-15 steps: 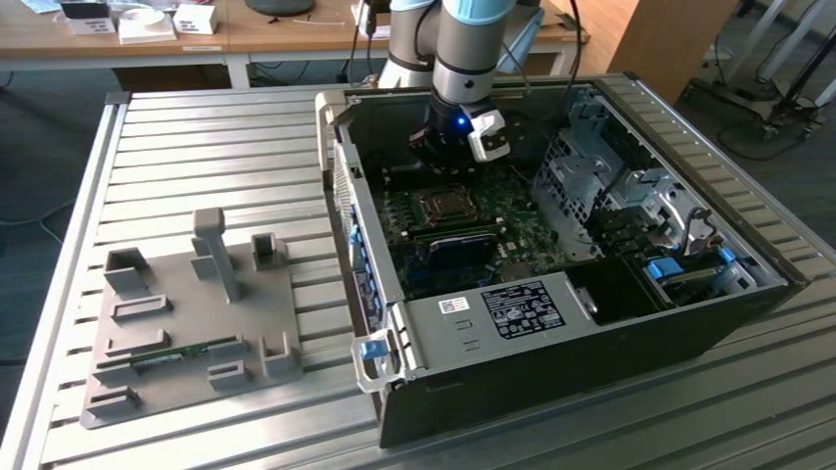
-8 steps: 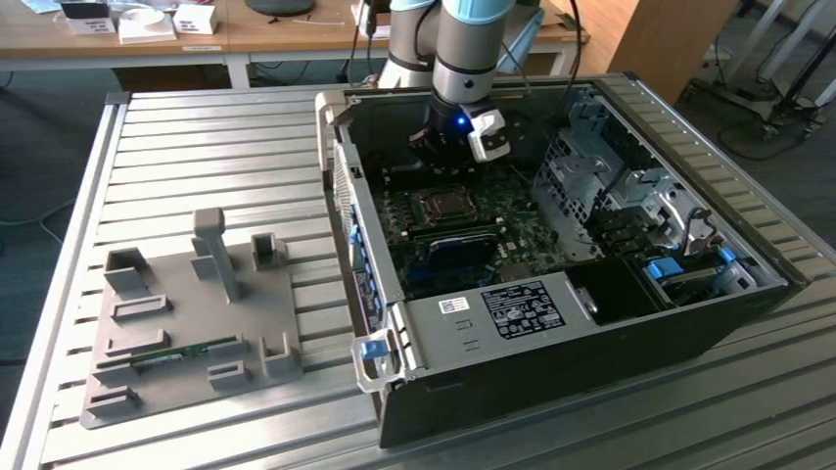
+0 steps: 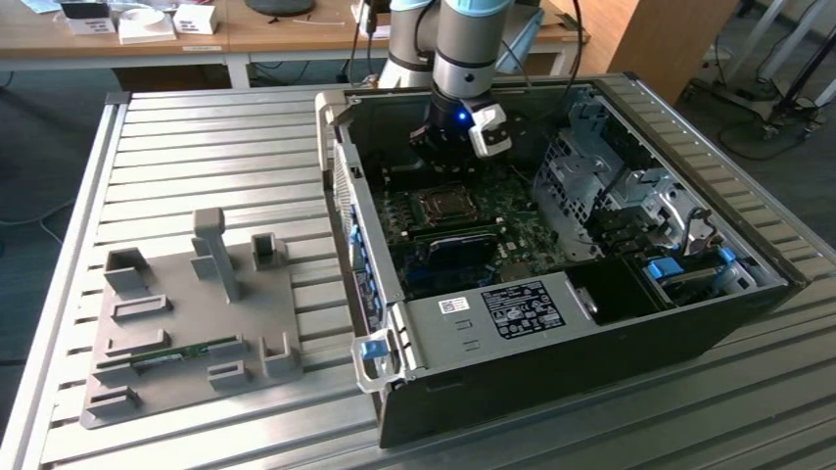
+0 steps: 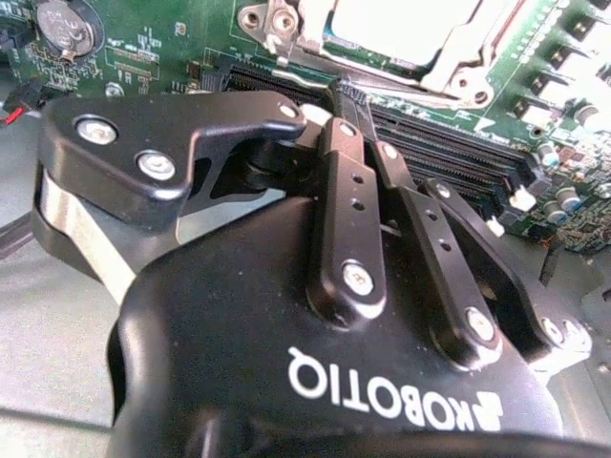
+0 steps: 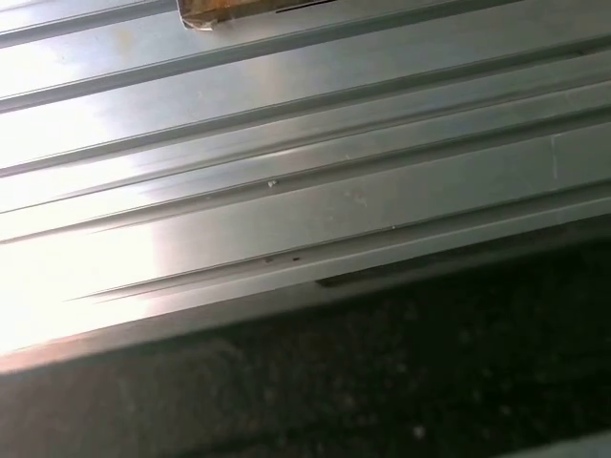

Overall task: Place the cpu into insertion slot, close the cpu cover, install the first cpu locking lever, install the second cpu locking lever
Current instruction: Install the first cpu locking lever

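Note:
The open computer case (image 3: 549,323) lies on the slatted metal table. In the exterior view my gripper (image 3: 441,155) hangs inside the case's far end, just beyond the insertion slot (image 3: 441,206). In the second wrist view my black fingers (image 4: 346,191) come together at their tips, shut with nothing between them, and my gripper (image 4: 336,93) hovers over the long black slots beside the socket. The cpu (image 4: 401,24) shows as a pale square lying in the socket. The shiny cpu cover (image 4: 449,69) lies flat around it. A thin metal lever (image 4: 298,72) runs along the socket's near edge.
A grey fixture (image 3: 196,313) with posts and a green memory stick (image 3: 170,354) sits on the table (image 5: 286,143) at the exterior view's left. Long black memory slots (image 4: 449,157), a coin cell (image 4: 62,27) and a metal drive cage (image 3: 588,166) surround the socket. A wooden desk (image 3: 261,34) stands behind.

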